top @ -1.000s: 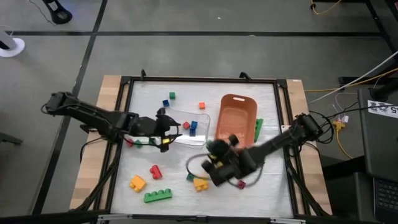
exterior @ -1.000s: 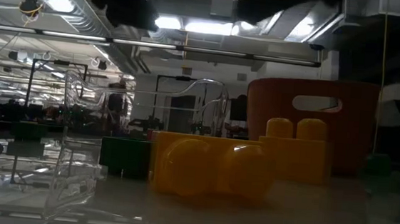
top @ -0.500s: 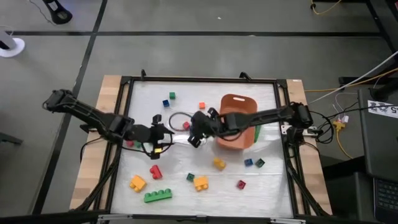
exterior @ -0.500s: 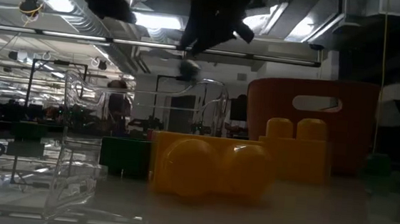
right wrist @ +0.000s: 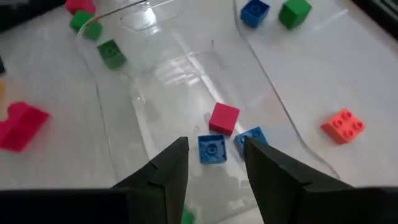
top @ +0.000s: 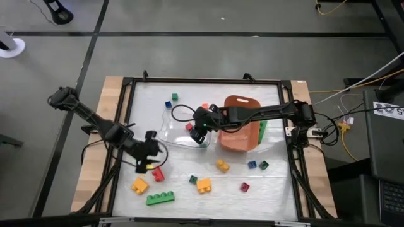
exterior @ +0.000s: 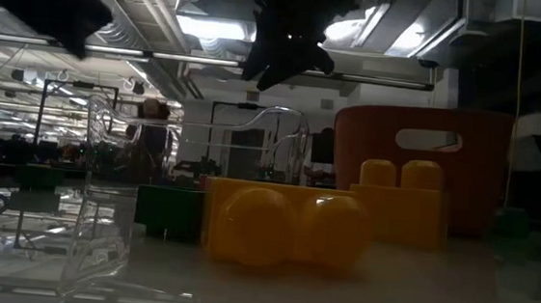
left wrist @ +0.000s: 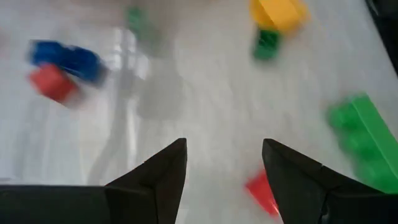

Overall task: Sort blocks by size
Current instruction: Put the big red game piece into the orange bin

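Orange plastic makes up the biggest thing on the table (top: 271,183): a bin (top: 243,135) right of centre, with a long green brick (top: 262,130) lying against its right side. Near the bin's left side sits a clear tray (right wrist: 186,68); inside it lie a red cube (right wrist: 224,117) and two small blue bricks (right wrist: 212,149), close together.

The right gripper (top: 201,130) hangs over the tray, its fingers (right wrist: 273,177) parted and holding nothing. The left gripper (top: 149,162) is above the table's left front, fingers (left wrist: 155,180) spread and empty, just beside a red brick (top: 157,174).

Loose blocks lie along the front: a long green brick (top: 160,198), a yellow brick (top: 139,186), another yellow brick (top: 204,185) with a small green block (top: 193,180) beside it. Behind the tray sit a blue cube (top: 168,104) and a green cube (top: 174,97).
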`<action>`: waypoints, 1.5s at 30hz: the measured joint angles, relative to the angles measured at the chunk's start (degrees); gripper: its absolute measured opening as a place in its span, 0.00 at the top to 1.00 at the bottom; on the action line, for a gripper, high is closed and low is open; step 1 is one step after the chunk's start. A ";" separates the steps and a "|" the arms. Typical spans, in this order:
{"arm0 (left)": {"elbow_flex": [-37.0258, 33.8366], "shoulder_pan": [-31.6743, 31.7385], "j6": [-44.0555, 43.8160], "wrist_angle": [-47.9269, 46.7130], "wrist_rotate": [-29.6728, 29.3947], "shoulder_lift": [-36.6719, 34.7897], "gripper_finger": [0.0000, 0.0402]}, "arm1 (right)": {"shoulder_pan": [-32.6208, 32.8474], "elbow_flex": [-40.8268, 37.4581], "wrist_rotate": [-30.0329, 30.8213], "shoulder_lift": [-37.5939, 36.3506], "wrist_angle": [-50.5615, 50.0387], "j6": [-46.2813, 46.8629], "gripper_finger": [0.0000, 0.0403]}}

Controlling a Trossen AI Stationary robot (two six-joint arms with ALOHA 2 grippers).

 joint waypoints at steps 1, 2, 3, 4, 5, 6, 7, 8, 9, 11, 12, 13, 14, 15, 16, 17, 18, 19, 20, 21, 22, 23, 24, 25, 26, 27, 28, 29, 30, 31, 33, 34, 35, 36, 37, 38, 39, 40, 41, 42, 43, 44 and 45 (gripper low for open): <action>-0.31 -1.08 0.47 0.30 0.43 0.00 0.51 | 0.28 0.00 -0.21 0.00 0.04 -1.18 0.61; -0.74 -2.14 1.53 0.76 0.49 0.02 0.51 | 0.56 0.00 -0.39 0.00 0.02 -2.20 0.61; -1.20 -3.13 2.63 1.21 0.50 0.03 0.51 | 0.71 0.00 -0.39 0.00 0.02 -3.10 0.61; -1.77 -4.12 3.77 1.88 0.56 0.08 0.51 | 0.85 0.00 -0.55 0.00 0.04 -3.92 0.61; -2.36 -4.89 5.01 2.72 0.68 0.11 0.51 | 1.35 0.00 -0.77 0.00 0.06 -4.75 0.61; -3.00 -5.64 5.85 3.49 0.88 0.11 0.51 | 1.62 0.00 -1.03 0.00 0.05 -5.17 0.61; -3.75 -6.25 6.52 4.40 1.01 0.11 0.51 | 1.95 0.00 -1.01 0.00 0.06 -5.43 0.61; -4.46 -6.73 7.39 5.08 1.11 0.11 0.51 | 2.38 0.00 -1.12 0.00 0.04 -5.76 0.61; -5.26 -7.13 7.84 6.20 1.16 0.11 0.51 | 2.83 0.00 -1.14 0.00 0.04 -6.24 0.61; -6.68 -7.48 8.90 8.36 1.24 0.47 0.51 | 3.87 0.00 -1.12 0.00 0.09 -6.63 0.61; -7.46 -7.55 9.39 9.90 1.26 0.75 0.51 | 4.49 0.00 -1.14 0.00 0.09 -6.65 0.61; -8.18 -7.64 10.04 11.29 1.47 1.10 0.51 | 5.14 0.00 -1.14 0.00 0.09 -6.65 0.61; -8.89 -7.65 10.89 12.69 1.89 1.54 0.51 | 5.81 0.00 -1.18 0.00 0.15 -6.65 0.61; -9.35 -7.67 11.54 13.73 2.48 2.10 0.51 | 6.50 0.00 -1.20 -0.06 0.19 -6.65 0.61; -9.60 -7.67 12.39 14.36 3.19 2.84 0.51 | 7.19 0.00 -1.20 -0.08 0.28 -6.67 0.61; -9.75 -7.67 13.03 14.84 3.81 3.51 0.51 | 7.93 0.00 -1.20 -0.09 0.31 -6.67 0.61; -9.80 -7.67 13.73 15.21 4.61 4.20 0.51 | 8.68 0.00 -1.20 -0.09 0.31 -6.67 0.61; -9.80 -7.67 14.12 15.64 5.12 5.06 0.51 | 9.42 0.00 -1.19 -0.09 0.31 -6.65 0.61; -9.80 -7.67 14.87 16.23 5.61 5.92 0.51 | 10.13 0.00 -1.18 -0.09 0.31 -6.65 0.61; -9.80 -7.67 15.48 16.65 5.87 6.83 0.51 | 10.85 0.00 -1.18 -0.11 0.33 -6.65 0.61; -9.80 -7.67 16.29 16.91 5.87 7.80 0.51 | 11.60 0.00 -1.18 -0.13 0.33 -6.65 0.61; -9.80 -7.67 17.03 17.31 5.91 8.77 0.51 | 12.30 0.00 -1.18 -0.13 0.35 -6.65 0.61; -9.80 -7.67 18.04 17.89 5.95 9.80 0.51 | 12.99 0.00 -1.18 -0.15 0.33 -6.65 0.61; -9.80 -7.67 18.66 18.31 5.97 10.82 0.51 | 13.59 0.00 -1.18 -0.15 0.33 -6.67 0.61; -9.80 -7.67 19.63 18.61 6.04 11.78 0.51 | 14.16 0.00 -1.18 -0.15 0.37 -6.65 0.61; -9.80 -7.67 20.33 19.03 6.04 12.76 0.51 | 14.75 0.00 -1.16 -0.15 0.39 -6.63 0.61; -9.80 -7.67 21.21 19.30 6.06 13.64 0.51 | 15.29 0.00 -1.16 -0.15 0.40 -6.58 0.61; -9.80 -7.67 21.46 19.25 6.05 14.47 0.51 | 15.80 0.00 -1.16 -0.15 0.41 -6.41 0.61; -9.80 -7.67 21.65 19.22 6.05 15.24 0.51 | 16.28 0.00 -1.16 -0.15 0.44 -6.28 0.61; -9.80 -7.67 21.72 19.34 6.09 16.00 0.51 | 16.76 0.00 -1.16 -0.15 0.46 -6.16 0.61; -9.58 -7.67 21.71 19.92 6.33 17.16 0.51 | 17.69 0.00 -1.14 -0.15 0.46 -6.12 0.61; -9.57 -7.67 21.74 20.09 6.91 17.71 0.51 | 18.15 0.00 -1.14 -0.17 0.46 -6.12 0.61; -9.51 -7.65 21.77 20.26 7.54 18.18 0.51 | 18.63 0.00 -1.15 -0.17 0.46 -6.08 0.61; -9.52 -7.65 21.97 20.22 8.16 18.64 0.52 | 19.15 0.00 -1.23 -0.17 0.46 -6.08 0.61; -9.49 -7.66 22.13 20.25 8.95 18.94 0.53 | 19.65 0.00 -1.39 -0.17 0.46 -6.06 0.61; -9.56 -7.68 22.37 19.92 9.25 19.18 0.54 | 20.20 0.00 -1.46 -0.17 0.46 -6.00 0.61; -9.57 -7.69 22.42 19.90 9.30 19.41 0.56 | 20.80 0.00 -1.73 -0.17 0.46 -5.97 0.61; -9.53 -7.67 22.50 20.01 9.67 19.54 0.58 | 21.46 0.00 -1.81 -0.17 0.46 -5.96 0.61; -9.53 -7.63 22.49 20.03 10.00 19.70 0.60 | 22.11 0.00 -1.84 -0.17 0.44 -5.97 0.61; -9.55 -7.63 22.42 20.04 10.10 19.79 0.62 | 22.77 0.00 -1.88 -0.17 0.44 -5.97 0.61; -9.56 -7.61 22.29 20.01 10.08 19.80 0.64 | 23.39 0.00 -1.88 -0.17 0.44 -5.95 0.61; -9.56 -7.63 22.28 20.04 10.04 19.80 0.66 | 23.95 0.00 -1.88 -0.17 0.44 -5.96 0.61; -9.60 -7.63 22.28 20.33 10.04 19.80 0.69 | 24.54 0.00 -1.88 -0.17 0.44 -5.97 0.61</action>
